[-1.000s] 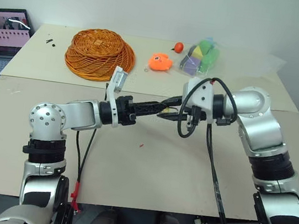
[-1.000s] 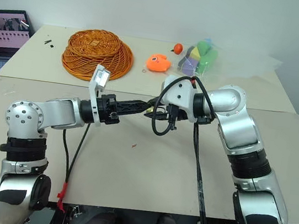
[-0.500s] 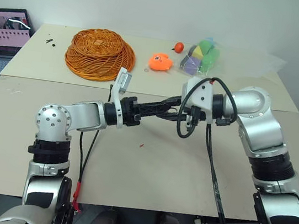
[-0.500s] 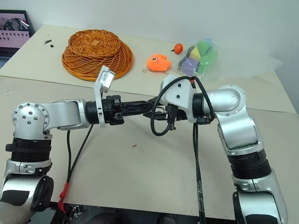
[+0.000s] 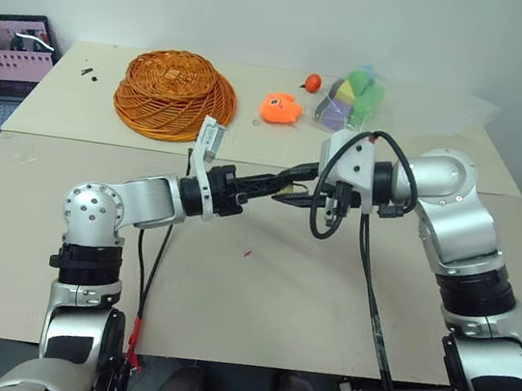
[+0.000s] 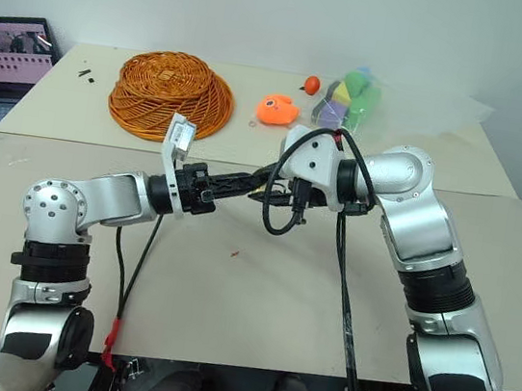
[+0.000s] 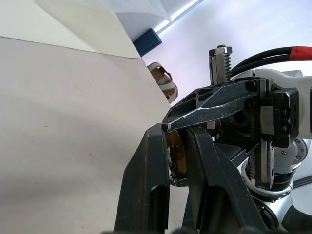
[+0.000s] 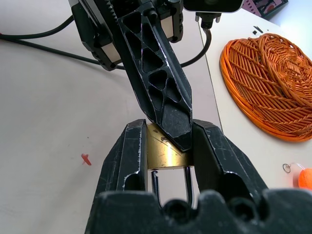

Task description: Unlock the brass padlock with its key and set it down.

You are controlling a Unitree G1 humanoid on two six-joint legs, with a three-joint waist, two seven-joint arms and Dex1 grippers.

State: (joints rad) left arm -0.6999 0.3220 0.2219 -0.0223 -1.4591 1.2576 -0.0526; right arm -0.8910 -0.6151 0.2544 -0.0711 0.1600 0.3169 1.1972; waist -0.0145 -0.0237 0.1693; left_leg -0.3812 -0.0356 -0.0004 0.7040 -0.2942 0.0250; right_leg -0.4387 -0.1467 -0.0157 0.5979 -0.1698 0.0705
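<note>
We find the brass padlock [image 8: 165, 152] held in mid-air above the table [image 5: 256, 302], between the two arms and nearer us than the wicker basket [image 5: 173, 96]. Our right gripper [image 8: 168, 146] is clenched on its golden body, one black finger on each narrow side, the silver shackle running back between the fingers toward the wrist. Our left gripper [image 7: 173, 146] meets it head-on: its narrowed fingers press at the lock's keyhole end, and in the left wrist view a sliver of brass shows between them. We cannot make out the key itself, so we cannot tell whether the left gripper is pinching it or only the lock's edge.

We judge the step in hand to be working the key at the keyway. To do it well we should keep the right grip steady, hold the left wrist in line with the lock's long axis, and twist by rolling rather than by pushing sideways, which could lever the small lock out of the fingers. A small red speck [image 5: 246, 253] lies on the table below the padlock.
</note>
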